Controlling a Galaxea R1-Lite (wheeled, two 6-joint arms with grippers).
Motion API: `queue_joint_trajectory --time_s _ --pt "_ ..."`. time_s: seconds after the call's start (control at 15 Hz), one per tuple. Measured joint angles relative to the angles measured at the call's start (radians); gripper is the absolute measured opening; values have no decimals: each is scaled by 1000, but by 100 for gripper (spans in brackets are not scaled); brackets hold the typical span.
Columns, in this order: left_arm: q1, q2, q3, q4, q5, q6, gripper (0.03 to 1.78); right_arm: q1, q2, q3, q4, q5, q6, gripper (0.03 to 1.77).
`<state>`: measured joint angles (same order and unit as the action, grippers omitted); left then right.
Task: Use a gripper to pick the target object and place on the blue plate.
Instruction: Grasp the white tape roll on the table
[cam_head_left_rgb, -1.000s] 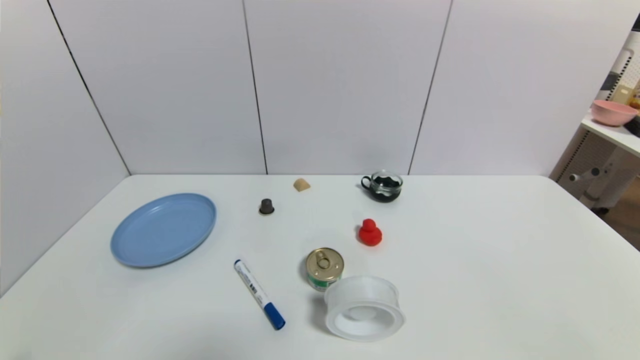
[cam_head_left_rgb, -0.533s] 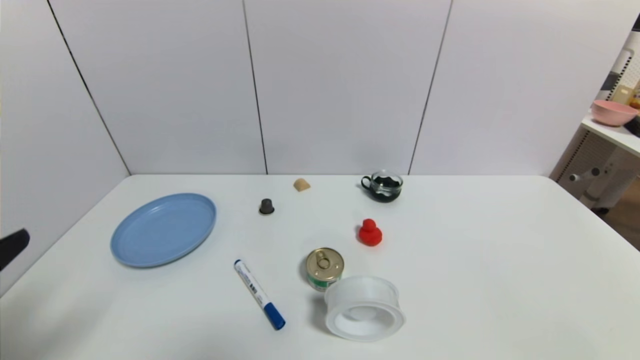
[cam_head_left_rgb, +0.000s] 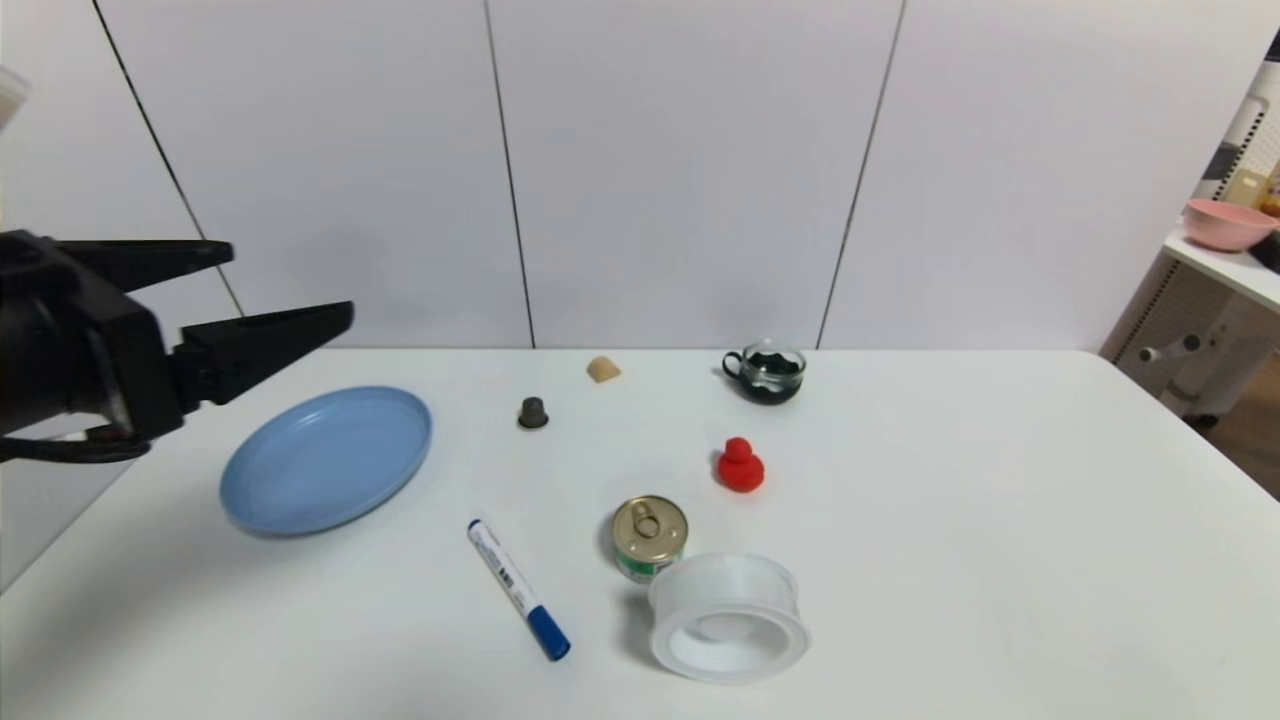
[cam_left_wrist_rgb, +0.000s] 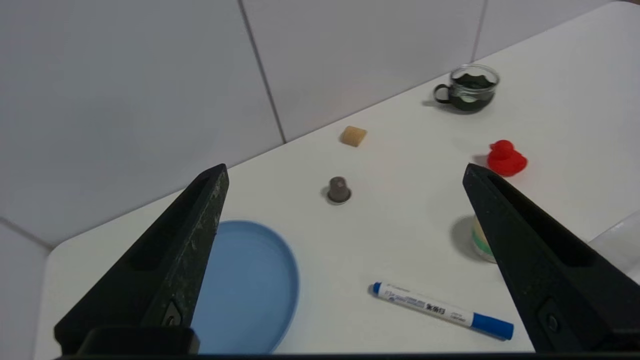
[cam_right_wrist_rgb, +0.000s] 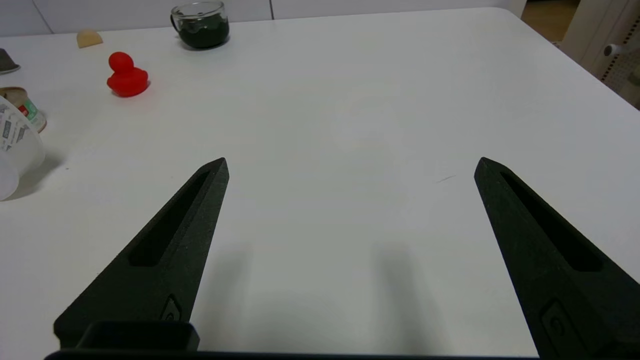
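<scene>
Left hand (cam_head_left_rgb: 280, 285) raised at the counter's left edge, fingers spread wide, nothing between them, above and just left of the blue plate (cam_head_left_rgb: 328, 458). Right hand (cam_right_wrist_rgb: 350, 165) likewise spread and empty, low over bare counter (cam_right_wrist_rgb: 380, 100), out of the head view. White ring-shaped spool (cam_head_left_rgb: 728, 617) lying on its side near the front edge, hollow centre facing the front, touching or nearly touching the gold-topped tin can (cam_head_left_rgb: 650, 537). Blue-capped marker (cam_head_left_rgb: 518, 588) between spool and plate; red duck (cam_head_left_rgb: 740, 466) beyond the can.
</scene>
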<state>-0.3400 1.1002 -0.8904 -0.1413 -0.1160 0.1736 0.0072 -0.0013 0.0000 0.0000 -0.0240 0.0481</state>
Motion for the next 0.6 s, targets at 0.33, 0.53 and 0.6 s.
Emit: queue_joint_trajectory --time_s 0.33,0.53,0.6 --pt "-94 211 -64 -21 -340 16 169 0 0 0 0 0 0 170" --pt "-113 286 -74 -19 -556 96 169 0 0 0 0 0 1 170" --pt "-116 311 -77 -18 -623 134 169 0 0 0 0 0 1 170"
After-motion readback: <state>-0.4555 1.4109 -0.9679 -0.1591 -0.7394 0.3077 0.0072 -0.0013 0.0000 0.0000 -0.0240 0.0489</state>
